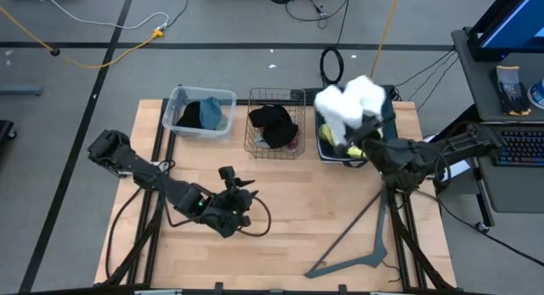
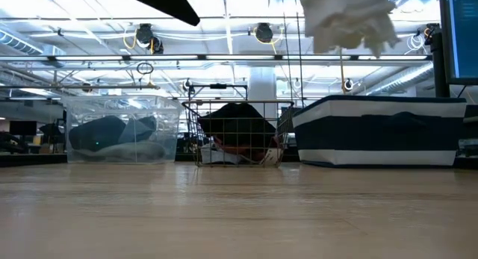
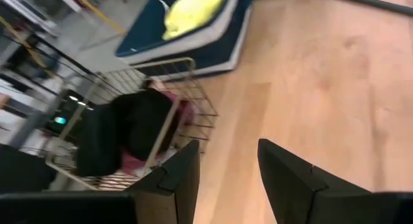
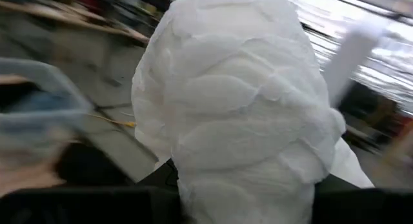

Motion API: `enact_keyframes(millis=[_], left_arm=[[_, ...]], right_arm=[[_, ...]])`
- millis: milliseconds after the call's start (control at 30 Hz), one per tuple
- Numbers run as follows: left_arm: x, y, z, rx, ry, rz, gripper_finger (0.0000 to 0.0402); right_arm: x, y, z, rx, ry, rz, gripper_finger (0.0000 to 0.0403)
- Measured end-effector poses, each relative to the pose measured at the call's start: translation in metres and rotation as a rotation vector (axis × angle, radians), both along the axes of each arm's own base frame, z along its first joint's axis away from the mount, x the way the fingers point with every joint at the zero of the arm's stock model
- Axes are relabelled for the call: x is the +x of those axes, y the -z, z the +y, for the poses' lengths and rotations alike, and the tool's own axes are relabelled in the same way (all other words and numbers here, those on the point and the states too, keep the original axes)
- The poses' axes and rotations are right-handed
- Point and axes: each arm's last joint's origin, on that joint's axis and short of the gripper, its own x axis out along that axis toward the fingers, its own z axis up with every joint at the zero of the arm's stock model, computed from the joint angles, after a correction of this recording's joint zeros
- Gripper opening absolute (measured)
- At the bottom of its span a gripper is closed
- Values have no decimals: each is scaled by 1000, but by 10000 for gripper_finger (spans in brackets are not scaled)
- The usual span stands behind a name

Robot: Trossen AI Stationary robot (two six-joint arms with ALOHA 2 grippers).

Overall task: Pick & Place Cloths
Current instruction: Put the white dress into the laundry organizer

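— Our right tool (image 1: 361, 129) is clamped on the white cloth (image 1: 350, 101), bunched and lifted clear above the dark blue bin (image 2: 377, 132). A yellow cloth (image 3: 192, 9) lies in that bin.

— Where should we take it? The wire basket (image 1: 276, 123) holds black and maroon cloths; the clear tub (image 1: 201, 113) holds a blue-grey one.

— We can't tell. We judge it best to carry high, so trailing folds don't snag a rim, and release low.

— And our left tool (image 3: 226, 179)?

— Partly open, empty, well above the bare tabletop (image 1: 297, 201).
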Motion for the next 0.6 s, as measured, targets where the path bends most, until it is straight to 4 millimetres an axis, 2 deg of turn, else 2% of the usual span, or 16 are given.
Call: enact_keyframes(millis=[167,467,600], left_arm=[[3,1,4,-53,16,18,156],[6,3,7,-86,95,83,156],[11,5,18,-137,151,141,156]], right_arm=[[-1,0,-12,-7,136,19,115],[2,2,-28,-10,222,31,115],[6,13,-37,-7,267,44,115]])
